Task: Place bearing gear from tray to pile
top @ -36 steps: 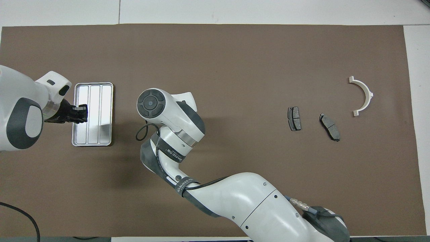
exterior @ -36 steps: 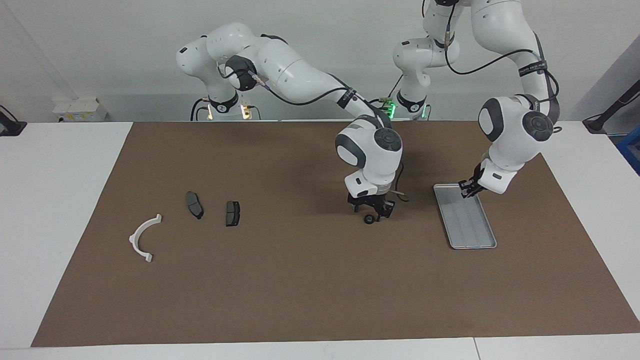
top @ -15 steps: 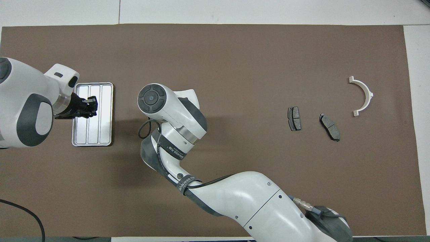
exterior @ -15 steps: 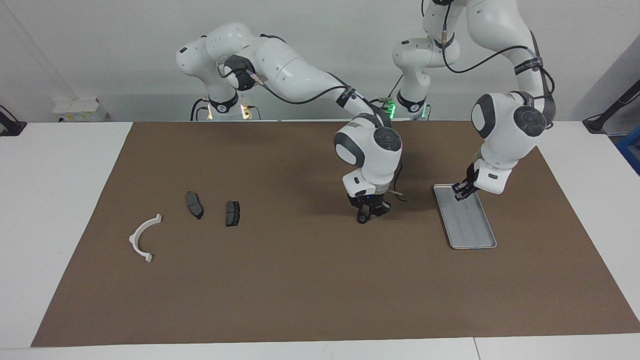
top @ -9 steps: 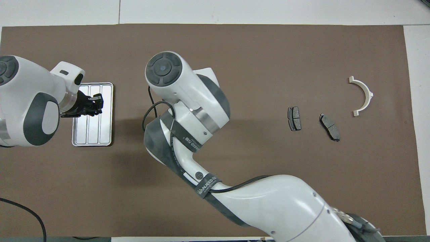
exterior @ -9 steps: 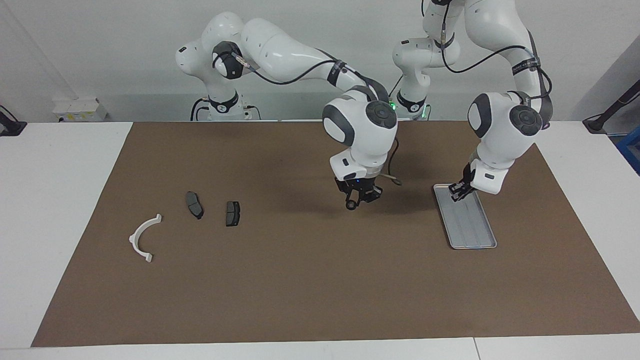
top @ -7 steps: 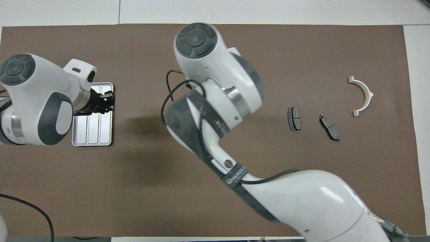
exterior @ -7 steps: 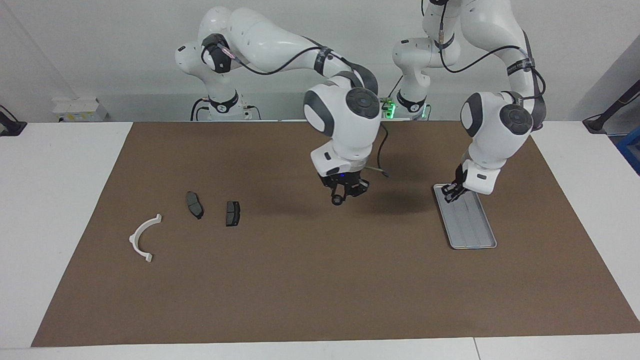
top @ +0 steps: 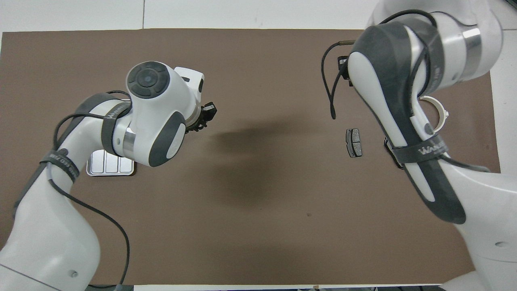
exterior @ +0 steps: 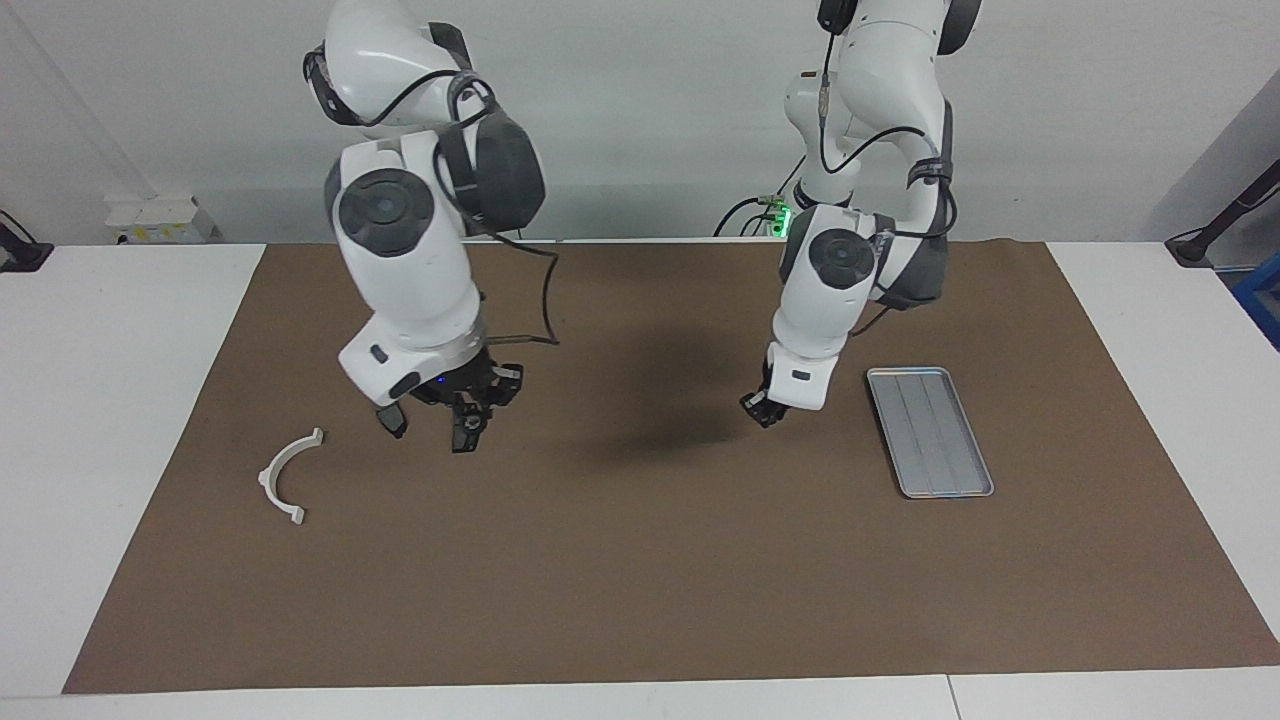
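My right gripper (exterior: 466, 418) hangs over the pile, shut on the small dark bearing gear (exterior: 468, 429). In the facing view it covers most of one dark brake pad (exterior: 461, 446); the second pad (exterior: 393, 422) peeks out beside the wrist. The pile's white half-ring bracket (exterior: 289, 476) lies toward the right arm's end. The overhead view shows one pad (top: 354, 142) and part of the bracket (top: 442, 114); the right gripper is hidden there under its arm. The silver tray (exterior: 931, 432) holds nothing. My left gripper (exterior: 762, 409) is shut and hangs over the mat beside the tray.
A brown mat (exterior: 640, 560) covers the table, with white table margins (exterior: 120, 400) at both ends. In the overhead view the left arm (top: 155, 117) covers most of the tray (top: 110, 166), and the right arm (top: 404, 121) covers part of the pile.
The right arm has swung from the middle of the mat to over the pile, carrying the bearing gear. The left gripper has left the tray and moved over the mat beside it.
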`<state>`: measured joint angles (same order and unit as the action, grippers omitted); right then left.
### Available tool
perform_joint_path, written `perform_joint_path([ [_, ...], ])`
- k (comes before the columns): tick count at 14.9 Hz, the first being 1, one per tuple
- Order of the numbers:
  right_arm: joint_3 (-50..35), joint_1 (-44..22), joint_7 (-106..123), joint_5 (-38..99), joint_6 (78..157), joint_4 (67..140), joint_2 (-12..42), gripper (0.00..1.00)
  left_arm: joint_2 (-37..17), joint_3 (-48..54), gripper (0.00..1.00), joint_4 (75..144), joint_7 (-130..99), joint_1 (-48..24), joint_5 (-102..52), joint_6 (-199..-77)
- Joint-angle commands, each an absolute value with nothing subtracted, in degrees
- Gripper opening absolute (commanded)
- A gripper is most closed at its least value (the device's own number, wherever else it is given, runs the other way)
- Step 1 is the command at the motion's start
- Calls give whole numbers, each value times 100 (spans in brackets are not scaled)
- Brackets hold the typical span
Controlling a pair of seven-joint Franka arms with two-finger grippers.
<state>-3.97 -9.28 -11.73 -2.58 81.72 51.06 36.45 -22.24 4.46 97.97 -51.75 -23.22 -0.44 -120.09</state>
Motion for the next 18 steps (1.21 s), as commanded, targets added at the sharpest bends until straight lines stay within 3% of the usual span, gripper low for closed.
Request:
perform_joint_path([
  [1,-492,-441,-197,-246,8524,5570,3490,0,-2654,334,4,9544,-5606,-2724,-18,-12355],
  [5,-492,-71,149,-308,9400,6561,3341,0,-2593,334,5,10063,-5625,-2865,-18,-12797],
  [8,-492,157,306,-430,11585,8774,2700,0,-2593,334,8,10212,-5634,-2883,-18,-12911],
  [11,-483,281,527,-448,12304,9088,2943,0,-2575,334,14,10318,-5660,-2926,-17,-12946],
  [12,-475,299,527,-474,12426,9088,3023,0,-2575,325,36,10327,-5660,-2935,-9,-12946],
  [13,-483,351,545,-509,12584,9105,3128,0,-2575,325,94,10318,-5660,-2936,-9,-12929],
  [14,-475,378,562,-510,12664,9105,3190,0,-2575,308,100,10292,-5660,-2918,-9,-12868],
  [16,-475,395,580,-510,12718,9105,3252,0,-2532,290,100,10231,-5660,-2848,-9,-12658],
  [18,-483,404,580,-510,12858,9140,3313,0,-2094,194,100,10344,-5547,-2586,0,-12438],
])
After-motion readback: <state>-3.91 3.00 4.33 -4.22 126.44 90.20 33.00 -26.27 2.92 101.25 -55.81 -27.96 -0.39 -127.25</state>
